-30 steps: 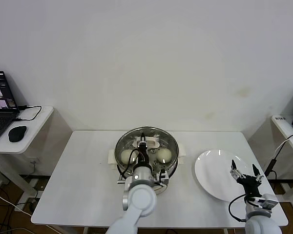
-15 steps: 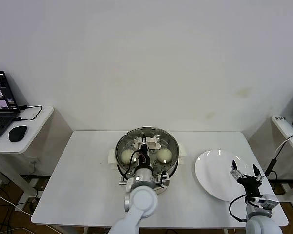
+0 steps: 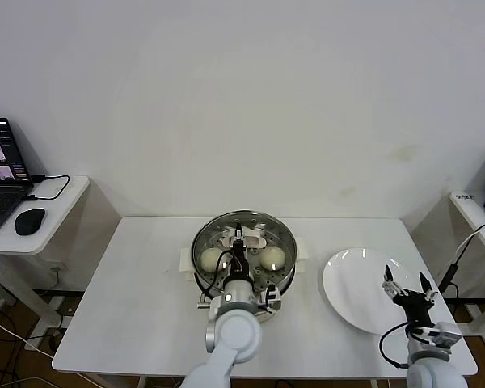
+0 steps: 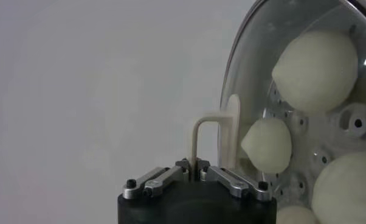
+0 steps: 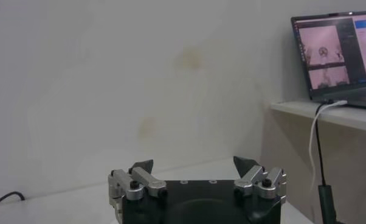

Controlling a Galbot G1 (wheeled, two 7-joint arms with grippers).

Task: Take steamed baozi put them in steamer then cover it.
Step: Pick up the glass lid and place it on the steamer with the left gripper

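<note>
The steamer (image 3: 242, 252) stands mid-table with the round glass lid (image 4: 256, 73) lying on it. Cream-white steamed baozi show through the glass: one (image 3: 210, 259) on the left, one (image 3: 272, 257) on the right, and four (image 4: 315, 70) (image 4: 268, 145) (image 4: 347, 189) in the left wrist view. My left gripper (image 3: 239, 239) (image 4: 196, 167) reaches over the pot's centre, shut on the lid's cream handle (image 4: 216, 131). My right gripper (image 3: 406, 289) (image 5: 195, 165) hovers open and empty over the near right rim of the white plate (image 3: 352, 283).
A side table at the far left carries a laptop (image 3: 0, 166) and a mouse (image 3: 28, 221). Another laptop (image 5: 338, 55) sits on a shelf to the right, its cable (image 5: 314, 140) hanging down. The white wall stands close behind the table.
My left wrist has shifted very slightly over the steamer, and its hold on the lid handle looks the same. The right arm has not moved.
</note>
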